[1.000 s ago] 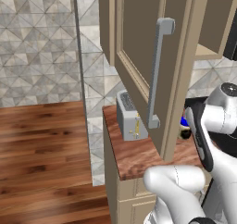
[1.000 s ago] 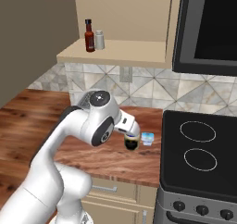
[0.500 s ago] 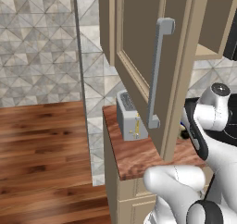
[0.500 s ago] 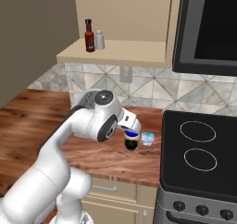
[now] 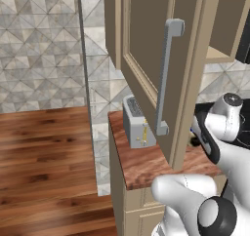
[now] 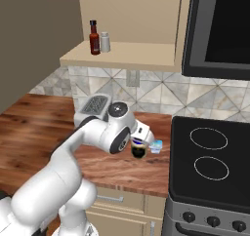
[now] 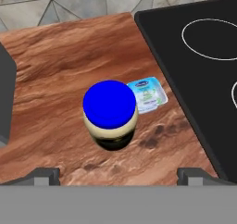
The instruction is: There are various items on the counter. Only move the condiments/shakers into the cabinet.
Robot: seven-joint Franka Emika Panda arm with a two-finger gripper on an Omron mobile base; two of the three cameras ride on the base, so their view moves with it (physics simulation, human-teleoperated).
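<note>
With two condiments already standing in the open cabinet (image 6: pixel 122 54), the arm has been bringing its hand down over the last second, the elbow swinging nearer the base cameras. The bottle (image 6: pixel 94 37) and shaker (image 6: pixel 104 42) stand upright just beside each other on the cabinet's shelf, unmoved from a second ago. Down on the counter (image 7: pixel 60 56) the gripper (image 7: pixel 118 174) hangs above the blue-lidded jar (image 7: pixel 110 114), its fingers spread wide and holding nothing. Just beside the jar, toward the stove (image 6: pixel 210 157), lies a small white packet (image 7: pixel 148 94), and the toaster (image 5: pixel 138 123) sits at the counter's far end, behind the open door (image 5: pixel 156 64). Judging by this, the sorting isn't done: the jar that remains below looks like a condiment, so it should go into the cabinet too.
</note>
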